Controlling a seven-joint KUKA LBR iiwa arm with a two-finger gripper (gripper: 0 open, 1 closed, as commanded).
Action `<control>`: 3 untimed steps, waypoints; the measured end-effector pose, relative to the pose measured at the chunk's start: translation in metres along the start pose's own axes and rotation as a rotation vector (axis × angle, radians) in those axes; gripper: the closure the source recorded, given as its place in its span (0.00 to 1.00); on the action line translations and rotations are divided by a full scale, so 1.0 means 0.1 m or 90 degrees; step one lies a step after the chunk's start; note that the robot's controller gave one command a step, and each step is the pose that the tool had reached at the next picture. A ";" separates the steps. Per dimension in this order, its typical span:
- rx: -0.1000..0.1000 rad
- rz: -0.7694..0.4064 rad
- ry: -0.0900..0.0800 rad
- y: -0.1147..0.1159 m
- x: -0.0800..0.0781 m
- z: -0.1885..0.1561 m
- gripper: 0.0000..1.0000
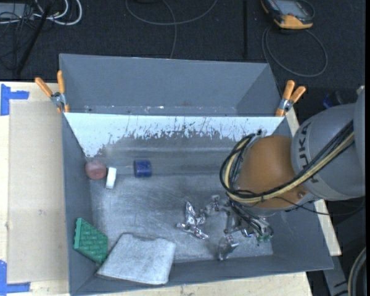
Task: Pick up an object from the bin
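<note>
A: Where is the pincer (239, 234) sitting right now?

B: It is hanging low over the near right part of the bin (172, 97), under the arm's orange cover and cables. I am trying to read whether it is spread or pressed together, and I cannot tell; the metal parts down there are tangling into one another.

A: Is it carrying anything?

B: I am not seeing anything in it.

A: So what is lying closest?

B: A crumpled silvery thing (194, 219), just beside the pincer on the view's left, resting on the bin floor. Whether the two are touching, I cannot say. Its long axis is running roughly from the far wall toward the near rim, slightly tilted.

A: And the rest?

B: Everything else is lying well apart. A grey cloth (139, 258) is spreading flat by the near wall, with a green ridged pad (89, 239) at its left. A blue cube (142, 168), a small white piece (111, 177) and a pink ball (96, 169) are sitting along the far left.

A: Then the next move is turning on what?

B: I am judging it as a short sideways shift toward the view's left, closing across the silvery thing's narrow width, not along its length.
</note>
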State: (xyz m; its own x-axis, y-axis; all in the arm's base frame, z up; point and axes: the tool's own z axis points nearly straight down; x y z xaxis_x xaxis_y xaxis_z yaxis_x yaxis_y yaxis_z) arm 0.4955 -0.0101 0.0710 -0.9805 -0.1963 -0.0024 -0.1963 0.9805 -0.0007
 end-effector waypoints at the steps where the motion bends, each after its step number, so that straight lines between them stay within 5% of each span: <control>1: 0.000 0.028 0.001 0.21 -0.18 0.00 0.00; 2: -0.001 0.025 0.005 0.23 -0.17 -0.01 1.00; 3: 0.000 -0.008 -0.003 0.29 -0.01 -1.20 1.00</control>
State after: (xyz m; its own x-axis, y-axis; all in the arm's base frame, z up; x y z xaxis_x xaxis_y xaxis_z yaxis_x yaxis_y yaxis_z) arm 0.4902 0.0183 0.1905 -0.9780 -0.2083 -0.0065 -0.2083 0.9781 -0.0010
